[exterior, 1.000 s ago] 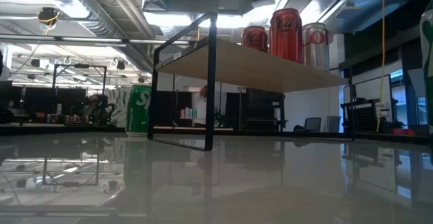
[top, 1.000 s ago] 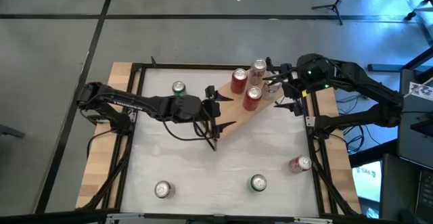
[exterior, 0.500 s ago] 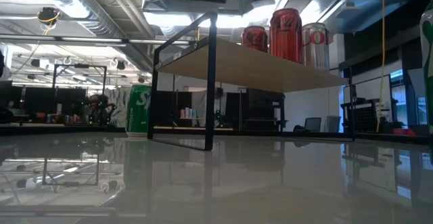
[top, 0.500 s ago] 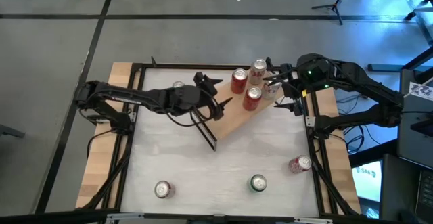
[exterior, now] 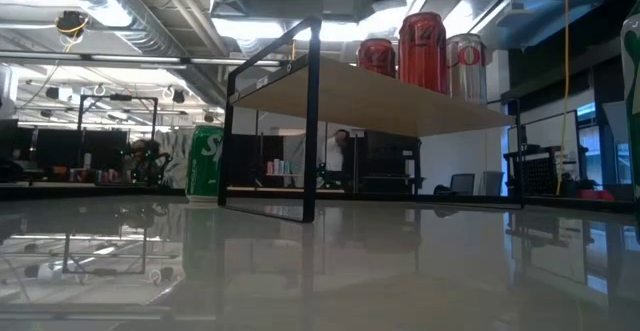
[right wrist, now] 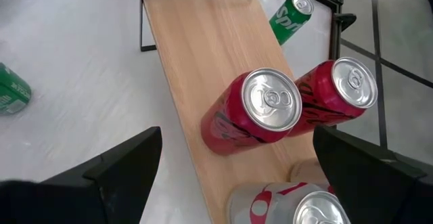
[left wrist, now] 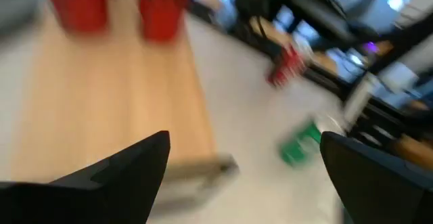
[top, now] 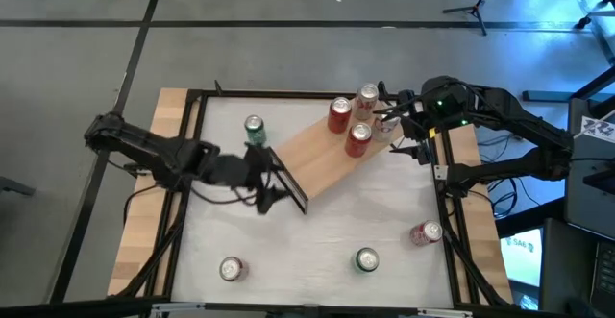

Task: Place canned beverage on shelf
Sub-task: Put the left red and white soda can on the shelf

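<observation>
The shelf is a light-wood plank on black frame ends, lying diagonally across the table's middle. Four cans stand upright on its far right end: two red and two silver-red. A green can stands on the table beyond the shelf's left end. My left gripper hovers open just off the shelf's near-left frame end, with nothing between its fingers. My right gripper hangs open above the four cans, touching none.
More cans are on the white tabletop: a silver-topped one near left, a green one near the middle, and a red one standing at the right frame rail. Open tabletop lies between the shelf and these cans.
My left gripper has drawn back from above the shelf's left end toward the table's left edge, rolling its wrist as it went, and has stayed open. The shelf and its four cans have not moved.
</observation>
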You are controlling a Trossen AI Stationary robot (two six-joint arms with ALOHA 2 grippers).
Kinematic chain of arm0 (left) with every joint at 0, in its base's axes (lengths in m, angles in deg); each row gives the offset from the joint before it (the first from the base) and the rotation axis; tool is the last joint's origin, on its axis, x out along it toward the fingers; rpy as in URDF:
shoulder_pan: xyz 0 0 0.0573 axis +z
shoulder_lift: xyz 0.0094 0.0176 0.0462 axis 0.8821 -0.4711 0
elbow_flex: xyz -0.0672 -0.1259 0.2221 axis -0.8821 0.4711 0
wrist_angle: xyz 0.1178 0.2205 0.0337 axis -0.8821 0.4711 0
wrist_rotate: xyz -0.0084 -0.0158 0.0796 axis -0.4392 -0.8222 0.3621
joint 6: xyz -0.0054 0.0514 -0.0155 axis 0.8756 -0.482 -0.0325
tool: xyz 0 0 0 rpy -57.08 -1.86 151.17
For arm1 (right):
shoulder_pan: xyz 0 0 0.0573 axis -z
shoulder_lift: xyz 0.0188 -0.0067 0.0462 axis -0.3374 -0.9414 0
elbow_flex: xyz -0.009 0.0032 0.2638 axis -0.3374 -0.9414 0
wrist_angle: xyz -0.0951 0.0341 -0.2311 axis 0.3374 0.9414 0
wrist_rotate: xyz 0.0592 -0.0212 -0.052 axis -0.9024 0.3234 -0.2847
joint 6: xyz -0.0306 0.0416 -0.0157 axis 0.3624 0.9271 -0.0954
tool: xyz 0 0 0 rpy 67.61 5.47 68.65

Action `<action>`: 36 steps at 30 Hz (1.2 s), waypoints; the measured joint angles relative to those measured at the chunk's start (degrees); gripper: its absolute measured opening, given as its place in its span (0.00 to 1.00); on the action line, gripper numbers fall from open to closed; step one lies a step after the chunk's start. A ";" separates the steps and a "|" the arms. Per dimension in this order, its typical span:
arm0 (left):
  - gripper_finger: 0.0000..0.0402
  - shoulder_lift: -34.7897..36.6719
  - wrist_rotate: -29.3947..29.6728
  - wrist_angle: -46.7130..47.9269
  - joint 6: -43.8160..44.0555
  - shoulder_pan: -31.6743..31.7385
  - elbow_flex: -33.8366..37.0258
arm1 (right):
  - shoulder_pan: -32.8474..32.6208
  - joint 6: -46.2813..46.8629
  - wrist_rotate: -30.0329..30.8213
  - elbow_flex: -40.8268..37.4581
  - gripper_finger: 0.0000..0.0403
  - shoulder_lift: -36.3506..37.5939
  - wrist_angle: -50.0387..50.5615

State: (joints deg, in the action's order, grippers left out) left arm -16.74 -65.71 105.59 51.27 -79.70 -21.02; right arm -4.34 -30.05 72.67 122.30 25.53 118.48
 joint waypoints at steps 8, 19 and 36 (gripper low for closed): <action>0.93 0.07 -13.27 7.49 25.73 -7.40 0.00 | 0.02 3.27 -0.01 0.00 0.94 0.00 -0.13; 0.93 -1.49 -29.28 20.25 57.60 -13.76 0.00 | 0.02 4.63 -0.02 0.00 0.94 0.00 -0.13; 0.93 -13.11 -39.19 21.10 72.54 -22.55 0.00 | 0.02 4.46 -0.02 0.00 0.94 0.00 -0.13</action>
State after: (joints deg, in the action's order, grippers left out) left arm -29.85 -104.90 126.70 123.81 -102.25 -21.02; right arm -4.32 -25.59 72.65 122.30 25.53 118.34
